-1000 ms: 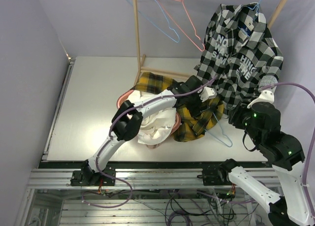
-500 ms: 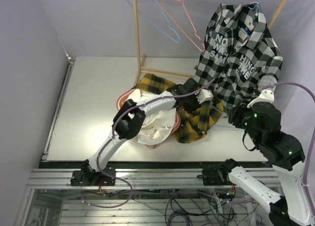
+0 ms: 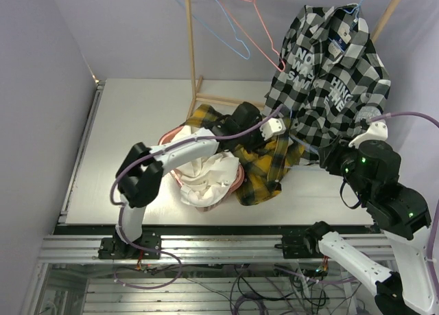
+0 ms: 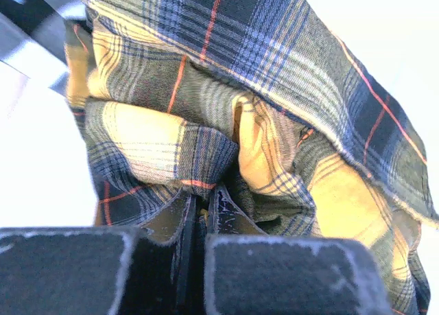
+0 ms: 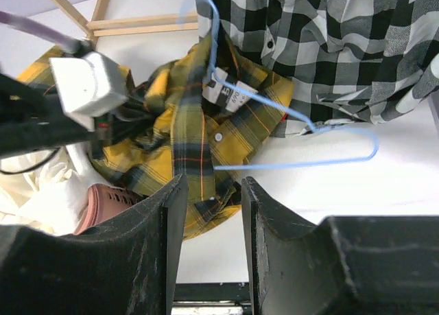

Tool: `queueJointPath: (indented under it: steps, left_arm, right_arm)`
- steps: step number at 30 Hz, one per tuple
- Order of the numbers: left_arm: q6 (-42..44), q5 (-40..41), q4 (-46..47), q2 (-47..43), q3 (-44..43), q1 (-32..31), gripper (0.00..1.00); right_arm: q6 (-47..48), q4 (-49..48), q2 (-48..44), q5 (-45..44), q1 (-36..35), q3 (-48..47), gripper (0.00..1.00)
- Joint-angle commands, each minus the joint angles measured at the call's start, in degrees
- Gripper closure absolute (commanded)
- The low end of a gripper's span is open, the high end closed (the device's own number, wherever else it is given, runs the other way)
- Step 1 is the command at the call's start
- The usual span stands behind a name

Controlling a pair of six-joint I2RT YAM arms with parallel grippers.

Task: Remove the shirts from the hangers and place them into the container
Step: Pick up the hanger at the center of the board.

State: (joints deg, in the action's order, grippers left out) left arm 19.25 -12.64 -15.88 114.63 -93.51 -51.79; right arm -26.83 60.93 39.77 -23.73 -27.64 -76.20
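The left gripper (image 4: 202, 205) is clamped nearly closed on a fold of the yellow-and-black plaid shirt (image 3: 264, 165). In the left wrist view its two dark fingers sit almost together, with a bunched ridge of plaid cloth caught between their tips and the rest of the shirt rising ahead of them. Most of that shirt hangs below and to the right of this gripper, partly over the rim of the container (image 3: 169, 135) and partly on the surface (image 3: 137, 123). The container sits just to the gripper's left, with the white shirt (image 3: 206, 178) heaped inside it. The right gripper (image 5: 212, 184) is partly open and has hold of nothing. It hovers to the right of the plaid shirt. Just ahead of its fingers a light blue hanger (image 5: 274, 103) lies across the shirt's collar and label, its wire loop reaching out to the right over the bare surface. Beyond that, the checked shirt (image 3: 329, 82) with printed lettering hangs from the wooden rack (image 3: 191, 47). It is above and ahead of the right gripper. Two bare hangers (image 3: 230, 37), one blue and one pink-red, hang further left on the rack.
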Motion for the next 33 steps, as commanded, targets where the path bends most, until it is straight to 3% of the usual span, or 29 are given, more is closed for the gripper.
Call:
queueJointPath:
  steps: [1,4,9,15,24,33]
  left_arm:
    - [3.5,-1.0,7.1,-8.0,0.7,0.3,0.93]
    - [5.2,-1.3,8.0,-10.3,0.0,0.2,0.93]
    - [10.6,3.7,16.3,-15.7,5.1,-0.3,0.93]
    - [16.4,5.1,25.1,-19.9,11.2,0.1,0.93]
    - [15.7,-2.0,23.8,-28.2,11.9,0.5,0.93]
    - [14.1,-7.6,18.8,-35.1,11.2,0.9,0.93]
  right_arm:
    - [-0.5,-1.7,0.7,0.2,-0.3,-2.2,0.63]
    - [-0.1,-1.7,1.9,0.9,-0.3,-3.3,0.61]
    - [1.5,-0.9,4.4,3.1,-0.3,-7.7,0.41]
    - [7.3,1.7,9.6,6.5,-0.3,-16.7,0.40]
    - [16.4,9.6,18.7,5.5,-0.3,-28.5,0.43]
    - [20.8,9.9,18.2,3.6,-0.3,-35.2,0.46]
